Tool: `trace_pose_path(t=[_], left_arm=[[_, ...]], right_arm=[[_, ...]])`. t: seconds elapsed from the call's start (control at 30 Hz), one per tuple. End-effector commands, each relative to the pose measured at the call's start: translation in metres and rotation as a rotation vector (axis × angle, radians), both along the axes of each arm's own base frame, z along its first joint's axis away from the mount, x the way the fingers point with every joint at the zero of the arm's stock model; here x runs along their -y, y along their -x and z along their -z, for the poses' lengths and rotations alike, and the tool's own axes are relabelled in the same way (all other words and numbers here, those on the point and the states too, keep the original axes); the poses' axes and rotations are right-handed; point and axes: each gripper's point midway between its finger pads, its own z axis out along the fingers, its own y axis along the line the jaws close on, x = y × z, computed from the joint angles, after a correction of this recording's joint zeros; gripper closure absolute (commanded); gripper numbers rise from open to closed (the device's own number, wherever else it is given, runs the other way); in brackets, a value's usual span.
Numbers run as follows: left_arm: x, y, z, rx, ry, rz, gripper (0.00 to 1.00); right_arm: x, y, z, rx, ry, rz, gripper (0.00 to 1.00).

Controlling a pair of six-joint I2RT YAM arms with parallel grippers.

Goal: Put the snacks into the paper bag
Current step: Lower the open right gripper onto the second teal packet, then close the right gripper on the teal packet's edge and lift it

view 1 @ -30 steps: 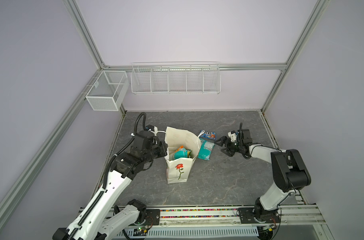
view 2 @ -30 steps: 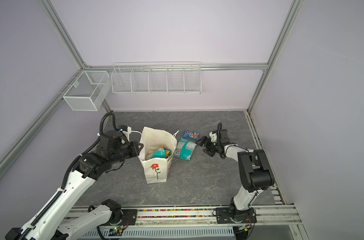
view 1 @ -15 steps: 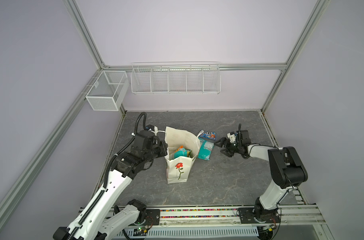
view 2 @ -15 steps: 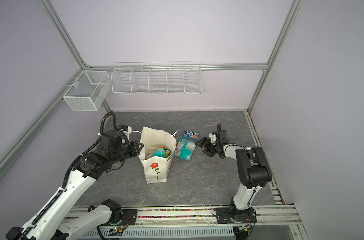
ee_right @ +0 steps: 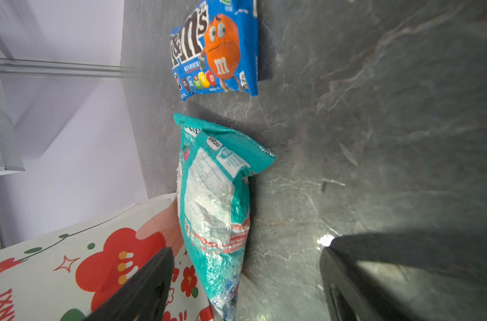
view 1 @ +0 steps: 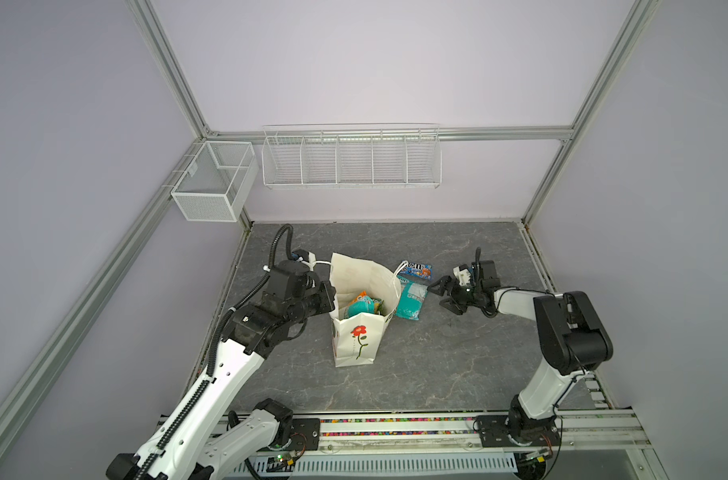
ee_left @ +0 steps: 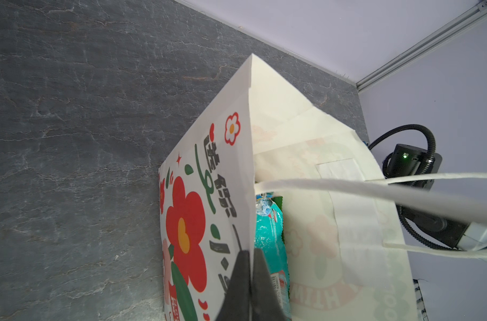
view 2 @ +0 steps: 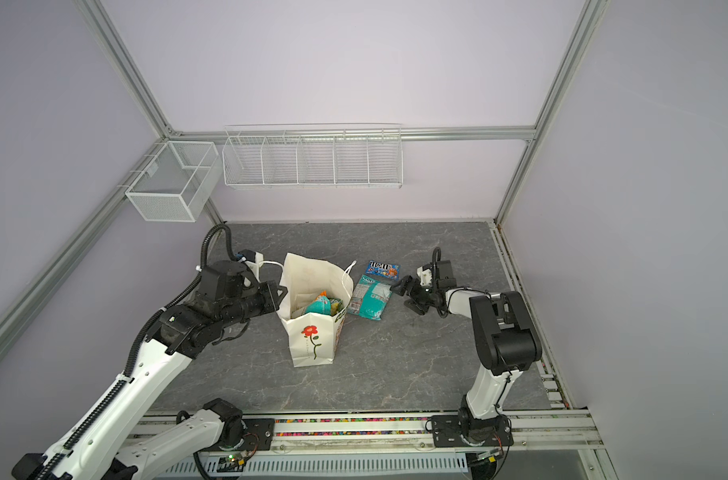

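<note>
1. Table [view 1: 457, 365]: dark grey stone-look top w/ pale veins, matt; lilac walls on three sides, alu frame posts in corners.
2. Paper bag [view 1: 356, 336]: upright on table, mouth open, red flower on front; packets inside [view 1: 362, 305], teal one on top.
3. L gripper [ee_left: 250, 266]: jaws together, clamped on paper bag's rim.
4. Teal bag [view 1: 412, 301]: flat on table just beside paper bag, opp. the L gripper; M&M's pack [view 1: 416, 271] just behind it.
5. R gripper [view 1: 436, 296]: jaws apart, holding nothing; low over table, just past teal bag from paper bag.
6. Wire baskets [view 1: 349, 160] on wall, well behind paper bag.
</note>
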Motion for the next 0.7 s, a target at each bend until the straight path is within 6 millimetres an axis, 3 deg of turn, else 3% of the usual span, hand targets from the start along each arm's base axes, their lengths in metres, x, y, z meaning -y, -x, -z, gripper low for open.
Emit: trace_pose_path(t=[0.0, 0.17, 0.67], left_arm=[[0.001, -0.003, -0.006, 0.039, 0.005, -0.003, 1.00], [0.000, -0.003, -0.005, 0.038, 0.001, -0.006, 1.00], [-0.001, -0.004, -0.003, 0.036, -0.006, -0.011, 1.00]], right_arm=[[-0.003, -0.003, 0.005, -0.002, 0.005, -0.006, 0.15], [-0.006, -0.012, 0.000, 0.015, 0.006, -0.008, 0.15], [-0.010, -0.025, 0.017, -0.010, 0.025, -0.012, 0.20]])
